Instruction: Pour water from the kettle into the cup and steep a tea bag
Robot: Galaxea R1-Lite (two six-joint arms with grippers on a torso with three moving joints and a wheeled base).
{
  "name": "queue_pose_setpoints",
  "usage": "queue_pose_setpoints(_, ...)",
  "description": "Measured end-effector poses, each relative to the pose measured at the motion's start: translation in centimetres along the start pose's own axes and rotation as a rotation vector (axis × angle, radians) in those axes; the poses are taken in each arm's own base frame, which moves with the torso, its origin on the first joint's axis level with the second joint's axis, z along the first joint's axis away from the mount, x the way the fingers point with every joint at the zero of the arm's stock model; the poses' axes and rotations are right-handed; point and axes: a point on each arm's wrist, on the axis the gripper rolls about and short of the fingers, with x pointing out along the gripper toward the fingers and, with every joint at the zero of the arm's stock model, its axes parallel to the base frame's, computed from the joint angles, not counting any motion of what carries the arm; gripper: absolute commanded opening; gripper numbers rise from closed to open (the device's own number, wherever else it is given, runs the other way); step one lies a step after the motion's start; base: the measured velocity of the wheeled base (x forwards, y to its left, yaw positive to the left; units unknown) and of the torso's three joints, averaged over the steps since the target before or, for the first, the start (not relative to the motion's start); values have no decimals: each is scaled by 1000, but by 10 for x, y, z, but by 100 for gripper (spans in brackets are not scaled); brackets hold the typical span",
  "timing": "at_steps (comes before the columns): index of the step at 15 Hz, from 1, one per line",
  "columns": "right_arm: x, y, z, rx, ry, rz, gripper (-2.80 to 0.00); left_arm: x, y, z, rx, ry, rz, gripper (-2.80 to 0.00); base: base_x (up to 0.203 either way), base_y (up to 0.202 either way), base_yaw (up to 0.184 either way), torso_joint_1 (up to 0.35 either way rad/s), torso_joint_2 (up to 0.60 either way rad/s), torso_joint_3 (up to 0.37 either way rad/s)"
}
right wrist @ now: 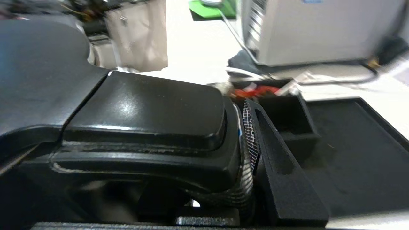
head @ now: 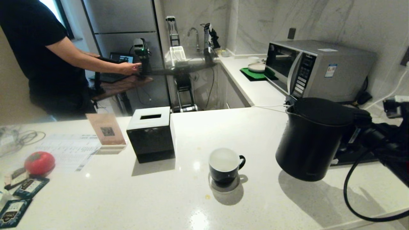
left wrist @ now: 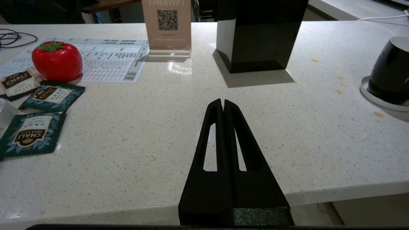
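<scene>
The kettle (head: 311, 139) was held off the bench (head: 159, 198) at the right, about upright, by the right hand (right wrist: 246, 143) pinching its handle. The cup stood on a coaster, centre-near. For a clean pour, the spout should be brought over the cup's rim and tipped slowly. The left hand (left wrist: 223, 103) was pressed together, idle, near the bench edge. The spout was hard to make out; tea bags in sachets lay at the left, and water in the cup could not be told.

Matte black kettle (head: 311, 140); glossy black cup (head: 225, 166), white inside; red tomato (head: 39, 162); teal printed sachets (left wrist: 32, 134); speckled white counter (head: 134, 198); green mat (head: 254, 74)
</scene>
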Motion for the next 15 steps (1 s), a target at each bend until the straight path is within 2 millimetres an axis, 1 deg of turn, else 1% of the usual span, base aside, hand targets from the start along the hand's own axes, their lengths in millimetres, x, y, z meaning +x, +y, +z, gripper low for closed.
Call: queue_pose_setpoints(15,-1,0,0,0,-1,2,-280,0,0,0,-1,0,0,-280,0,0,0,0,0,0)
